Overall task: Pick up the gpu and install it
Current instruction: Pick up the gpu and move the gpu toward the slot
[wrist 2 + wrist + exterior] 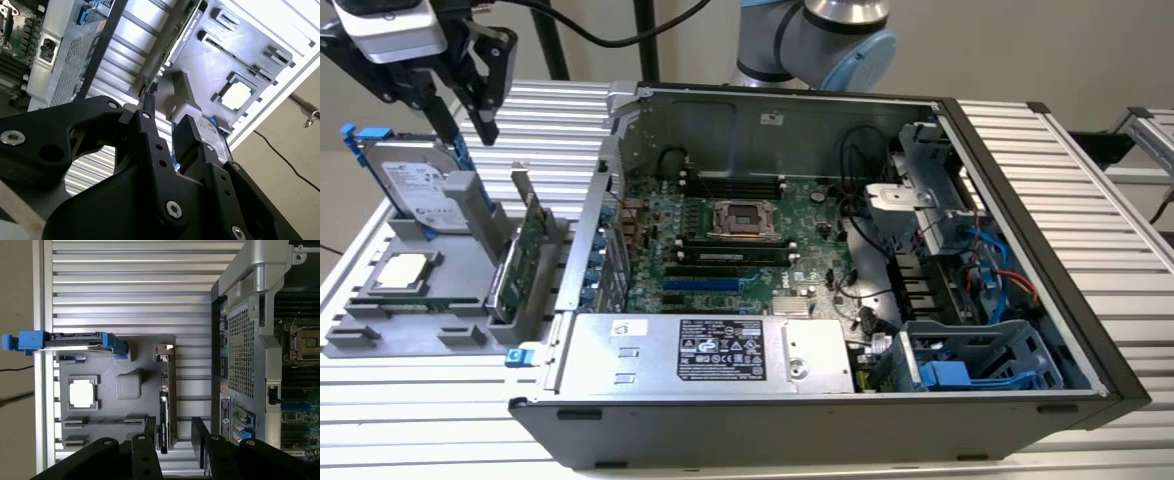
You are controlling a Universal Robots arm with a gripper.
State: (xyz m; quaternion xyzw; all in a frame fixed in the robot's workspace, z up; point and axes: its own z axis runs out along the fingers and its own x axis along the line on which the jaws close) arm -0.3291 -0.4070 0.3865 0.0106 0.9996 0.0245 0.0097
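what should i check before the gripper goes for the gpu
1. gripper open: ok
2. gripper empty: ok
3. gpu upright in tray: ok
4. gpu lined up between the fingers in the first wrist view: ok
5. hard drive apart from gpu: ok
6. case open: ok
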